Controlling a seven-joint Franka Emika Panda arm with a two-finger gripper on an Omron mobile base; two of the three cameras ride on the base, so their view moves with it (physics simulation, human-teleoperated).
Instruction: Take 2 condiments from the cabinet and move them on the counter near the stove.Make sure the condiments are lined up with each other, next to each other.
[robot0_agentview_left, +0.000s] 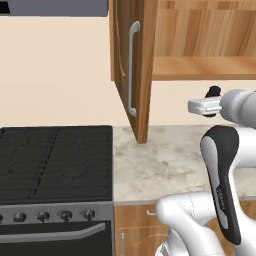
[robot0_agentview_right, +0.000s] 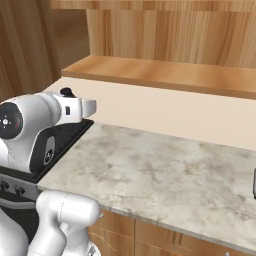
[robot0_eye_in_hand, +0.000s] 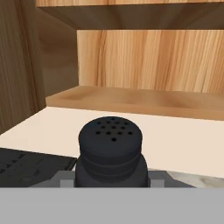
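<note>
A matte black condiment shaker (robot0_eye_in_hand: 110, 148) with a perforated cap stands upright between the fingers of my gripper (robot0_eye_in_hand: 111, 178), which is shut on it. The hand (robot0_agentview_left: 205, 106) hovers above the counter (robot0_agentview_left: 160, 165), below the open cabinet's wooden shelf (robot0_agentview_left: 200, 67) and right of its door (robot0_agentview_left: 131, 65). From the right side the same hand (robot0_agentview_right: 75, 107) hangs over the counter (robot0_agentview_right: 165, 170) near the stove's edge (robot0_agentview_right: 70, 135). The black-topped stove (robot0_agentview_left: 55, 160) lies left of the counter.
The open cabinet door with its long silver handle (robot0_agentview_left: 132, 70) juts out between stove and hand. A dark object's edge (robot0_agentview_right: 254, 182) shows at the counter's far right. The beige wall runs behind the counter.
</note>
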